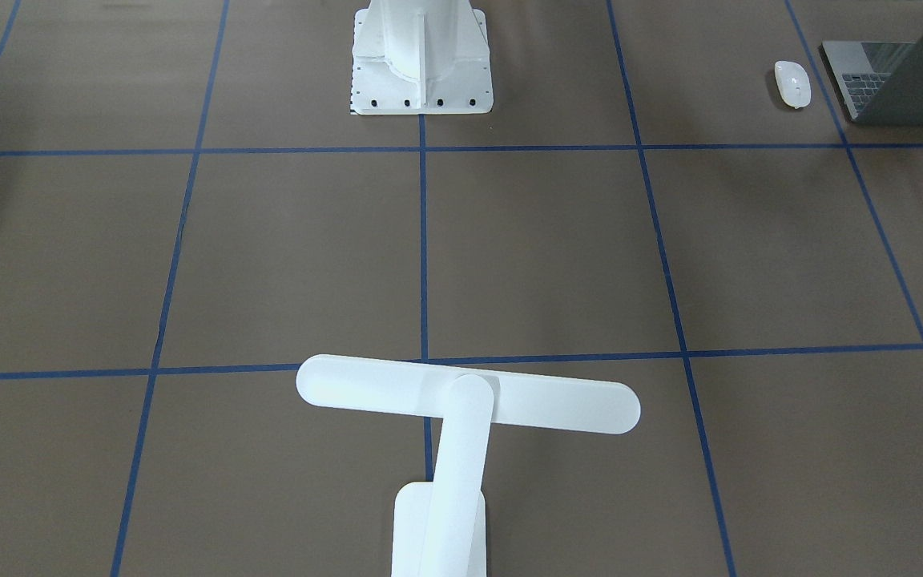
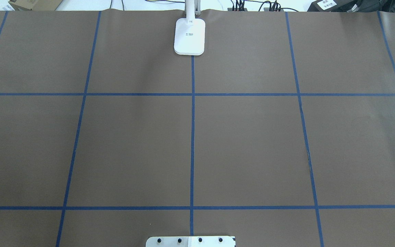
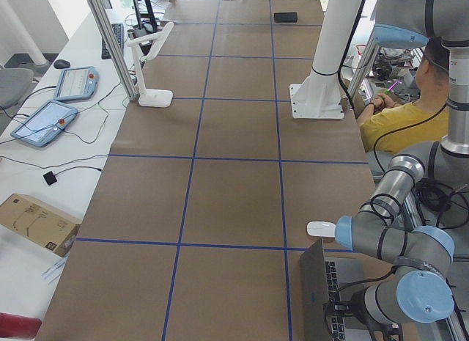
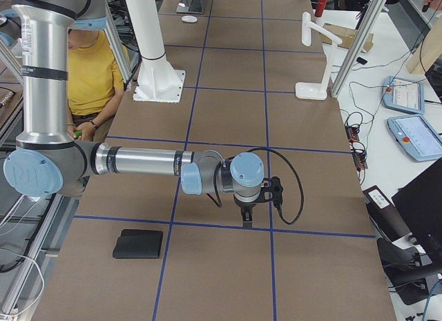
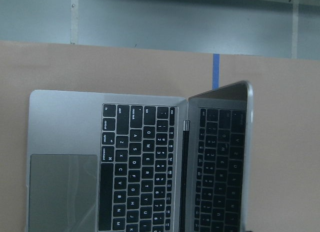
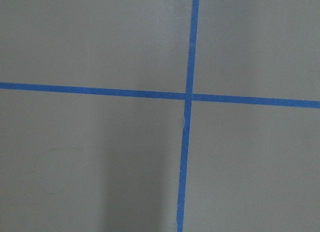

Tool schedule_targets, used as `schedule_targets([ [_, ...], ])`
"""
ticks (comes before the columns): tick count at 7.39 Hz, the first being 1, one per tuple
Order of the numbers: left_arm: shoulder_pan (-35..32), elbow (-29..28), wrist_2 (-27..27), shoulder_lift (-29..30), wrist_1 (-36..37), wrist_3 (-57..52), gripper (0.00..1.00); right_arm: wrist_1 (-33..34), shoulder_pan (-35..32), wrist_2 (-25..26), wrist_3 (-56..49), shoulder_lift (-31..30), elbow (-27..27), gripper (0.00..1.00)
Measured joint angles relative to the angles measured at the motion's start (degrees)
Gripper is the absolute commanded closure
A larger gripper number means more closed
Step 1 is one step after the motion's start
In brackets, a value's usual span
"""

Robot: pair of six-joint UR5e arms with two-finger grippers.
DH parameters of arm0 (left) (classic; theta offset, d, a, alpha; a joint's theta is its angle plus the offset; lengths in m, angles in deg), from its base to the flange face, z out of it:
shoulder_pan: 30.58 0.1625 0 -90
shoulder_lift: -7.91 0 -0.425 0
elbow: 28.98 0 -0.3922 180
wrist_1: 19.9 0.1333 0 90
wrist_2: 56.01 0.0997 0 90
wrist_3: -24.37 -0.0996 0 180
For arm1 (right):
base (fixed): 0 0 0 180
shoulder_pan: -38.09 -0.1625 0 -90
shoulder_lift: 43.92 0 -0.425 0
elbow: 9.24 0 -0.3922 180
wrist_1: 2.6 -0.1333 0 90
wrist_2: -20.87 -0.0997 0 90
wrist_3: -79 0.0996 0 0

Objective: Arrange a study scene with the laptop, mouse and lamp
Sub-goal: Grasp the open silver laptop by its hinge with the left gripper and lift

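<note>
The laptop [image 5: 110, 157] lies open on the table at the robot's left end, its screen mirroring the keys; it also shows in the front view [image 1: 902, 80] and the left view [image 3: 316, 286]. The white mouse [image 1: 792, 83] lies beside it, apart from it. The white T-shaped lamp [image 1: 461, 401] stands at the table's far middle edge, its base [image 2: 189, 36] on the blue centre line. My left arm's wrist [image 3: 381, 304] hovers over the laptop; I cannot tell its gripper's state. My right gripper [image 4: 246, 217] points down just above bare table; I cannot tell whether it is open.
A black mouse pad [image 4: 138, 244] lies at the table's right end. The white bolted pedestal [image 1: 421, 56] stands at the robot's side. Blue tape lines [image 6: 189, 96] divide the brown table. A person in yellow [image 3: 399, 121] sits behind the robot.
</note>
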Motion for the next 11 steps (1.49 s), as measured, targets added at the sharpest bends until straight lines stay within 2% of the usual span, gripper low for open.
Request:
schedule_targets([
  [2, 0.0, -0.4, -1.3, 0.0, -0.1, 0.0, 0.43, 0.0, 0.0, 0.0, 0.0, 0.0, 0.0, 0.00],
  [6, 0.0, -0.5, -6.3, 0.1, -3.3, 0.1, 0.73, 0.0, 0.0, -0.1, 0.0, 0.0, 0.1, 0.00],
  [8, 0.0, -0.5, -7.9, 0.1, -3.7, 0.1, 1.00, 0.0, 0.0, -0.1, 0.0, 0.0, 0.1, 0.00],
  [11, 0.0, -0.4, -10.6, 0.4, -3.9, 0.2, 1.00, -0.1, 0.0, -0.1, 0.0, 0.0, 0.2, 0.00],
])
